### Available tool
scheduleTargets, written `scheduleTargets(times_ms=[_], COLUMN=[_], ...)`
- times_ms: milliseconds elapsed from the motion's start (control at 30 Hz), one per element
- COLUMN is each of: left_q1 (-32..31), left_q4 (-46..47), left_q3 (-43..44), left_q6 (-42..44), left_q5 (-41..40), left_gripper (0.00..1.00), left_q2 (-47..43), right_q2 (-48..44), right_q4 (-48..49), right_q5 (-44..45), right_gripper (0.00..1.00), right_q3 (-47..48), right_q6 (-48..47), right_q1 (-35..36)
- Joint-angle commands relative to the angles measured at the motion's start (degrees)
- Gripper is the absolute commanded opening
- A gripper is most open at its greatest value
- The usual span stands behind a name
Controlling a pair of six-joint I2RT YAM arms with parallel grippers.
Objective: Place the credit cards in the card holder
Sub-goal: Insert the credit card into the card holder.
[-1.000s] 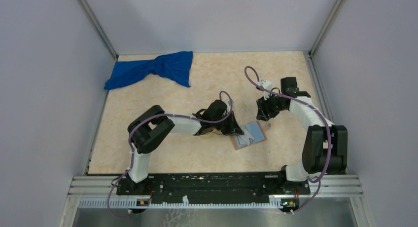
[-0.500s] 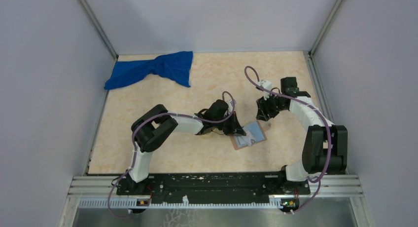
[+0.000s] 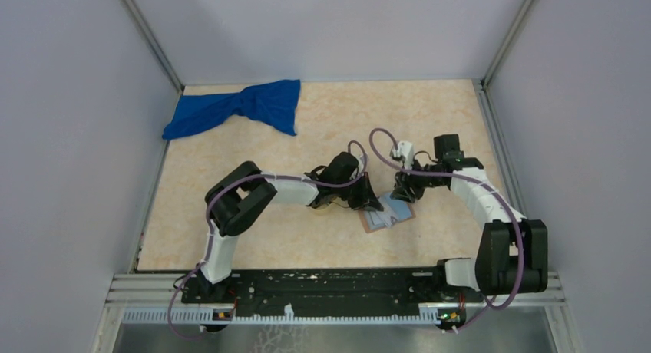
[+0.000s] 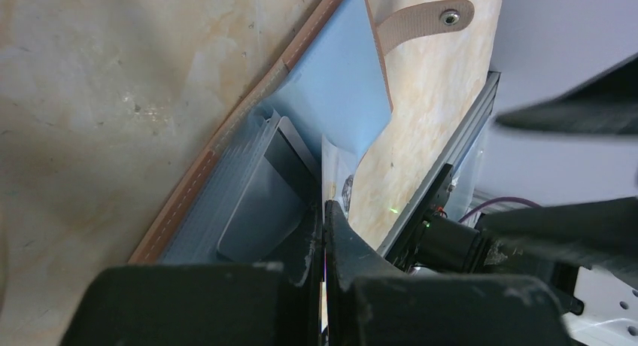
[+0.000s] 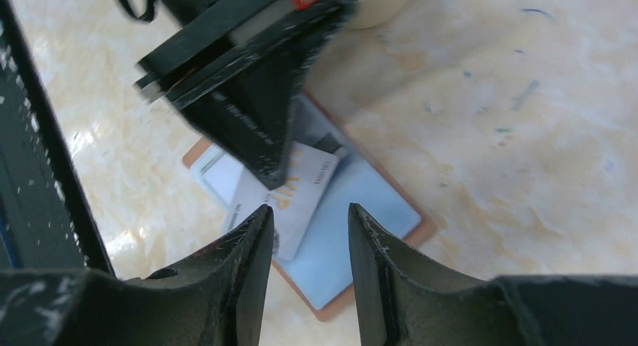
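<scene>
I have the left gripper (image 4: 325, 214) clamped on the pale card (image 5: 312, 184) with gold print, its long axis angled down toward the card holder (image 5: 369, 226), while my right gripper (image 5: 310, 214) hovers right above, jaws apart.

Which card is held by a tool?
The pale card with gold print, pinched in the left tool; the grey card sits in a slot of the card holder instead.

Far left corner: a blue cloth (image 3: 238, 111) lies crumpled and stretched out on the beige marbled table (image 3: 248, 251), its left end close by the side wall. Pale grey walls (image 3: 69, 138) box the table in on three sides.
</scene>
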Motion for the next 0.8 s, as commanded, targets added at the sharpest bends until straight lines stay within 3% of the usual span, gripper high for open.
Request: scheduleTargets(times_ms=[0,333,467,767], left_q1=[0.17,0.85,1.09,1.76], left_q4=[-5.73,-6.37,-8.34,-13.5], left_q3=[0.91,2.24,2.59,3.46], left_q6=[1.8,1.8,1.8,1.8], left_q5=[-0.12,2.67,4.13,4.83], left_gripper=[0.0,0.0,0.0,0.0], left_q2=[2.63,4.17,4.47,4.66], right_q2=[-1.07,-3.63,-6.8,-4.58], right_q4=[-5.83,-1.63,3.32,6.31], right_q5=[-8.3,-6.25,-2.42,1.56], right_gripper=[0.41,0.42,0.46,0.42], right_q3=[-3.12,-6.66,-9.14,-8.26], right_q6=[-22.19,-26.41,-26.08,-21.51], right_q1=[1.59,6.09,7.14,7.17])
